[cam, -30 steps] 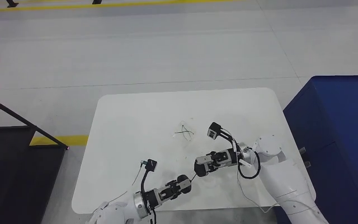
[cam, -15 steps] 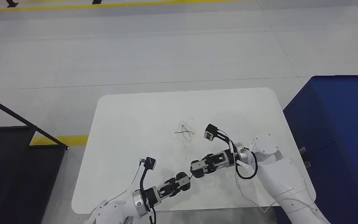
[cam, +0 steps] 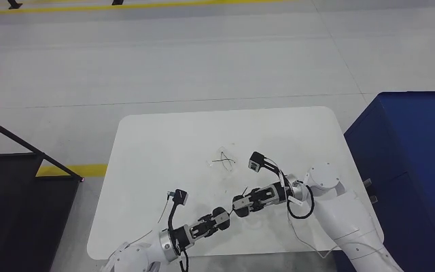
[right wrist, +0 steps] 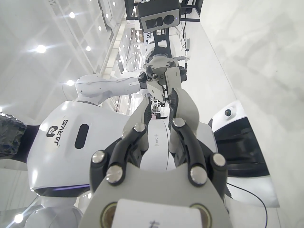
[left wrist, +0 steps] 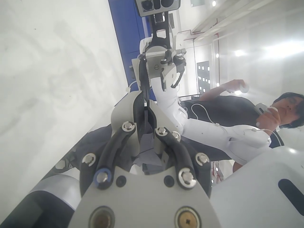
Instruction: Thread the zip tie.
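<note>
Left gripper (cam: 225, 215) is pinched narrow on the thin black plastic zip tie (left wrist: 144, 119), over the white rectangular table's (cam: 170, 143) robot-side edge. Right gripper (cam: 236, 206) has closed in, now nose-to-nose; can't tell its grip. You're likely at a handover from left to right.

We find little that can be read. A white label (right wrist: 154, 224) on the housing of the right gripper (right wrist: 161, 98) carries a dark character, cut off at the edge of the view. Behind the left arm's wrist camera (right wrist: 159, 17), a white sign (right wrist: 147, 36) shows a few black letters, half hidden and too partial for us to make out. From the left wrist we see one small dark mark (left wrist: 154, 66) on the mounting plate (left wrist: 152, 59) behind the right gripper. From above, a yellow line (cam: 204, 5) marks the floor beyond the table (cam: 170, 136).
</note>
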Controlling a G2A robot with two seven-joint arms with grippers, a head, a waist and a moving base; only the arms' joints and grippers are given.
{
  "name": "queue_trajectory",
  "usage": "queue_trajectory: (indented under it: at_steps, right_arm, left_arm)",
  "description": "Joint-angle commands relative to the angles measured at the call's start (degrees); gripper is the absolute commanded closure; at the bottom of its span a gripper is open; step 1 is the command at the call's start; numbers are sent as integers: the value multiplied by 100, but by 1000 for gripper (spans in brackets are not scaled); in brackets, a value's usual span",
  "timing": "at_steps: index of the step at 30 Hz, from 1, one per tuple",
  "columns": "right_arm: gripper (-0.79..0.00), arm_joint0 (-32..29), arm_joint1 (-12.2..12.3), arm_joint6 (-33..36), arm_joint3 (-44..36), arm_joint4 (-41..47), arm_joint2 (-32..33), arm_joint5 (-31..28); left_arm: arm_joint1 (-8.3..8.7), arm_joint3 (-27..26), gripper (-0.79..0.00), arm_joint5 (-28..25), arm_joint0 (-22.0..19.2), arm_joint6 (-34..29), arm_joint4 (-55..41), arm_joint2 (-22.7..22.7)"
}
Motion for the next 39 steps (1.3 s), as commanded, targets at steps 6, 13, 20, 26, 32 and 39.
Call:
queue_trajectory:
  at_steps: [6, 13, 20, 26, 32, 39]
  right_arm:
    - [-142, -61, 43, -73, -148, -30, -29, 31]
    - [0, -118, 82, -158, -180, -94, -74, 40]
    - [0, -162, 116, -208, -202, -15, -77, -38]
    - [0, -205, 151, -316, -104, 341, 112, -151]
    - [0, -242, 185, -234, -64, 616, 224, -152]
    - [0, -270, 181, -305, -97, 667, 217, -146]
  left_arm:
    - [32, -75, 0, -1, 46, 10, 65, 13]
    - [62, -87, 0, -38, 79, -5, 42, 20]
    - [84, -117, -206, -156, 147, 117, -41, 12]
    - [116, -242, -785, -704, 331, 224, -573, -238]
    - [163, -298, -785, -972, 522, 62, -1241, -539]
    - [163, -298, -785, -972, 522, 62, -1241, -539]
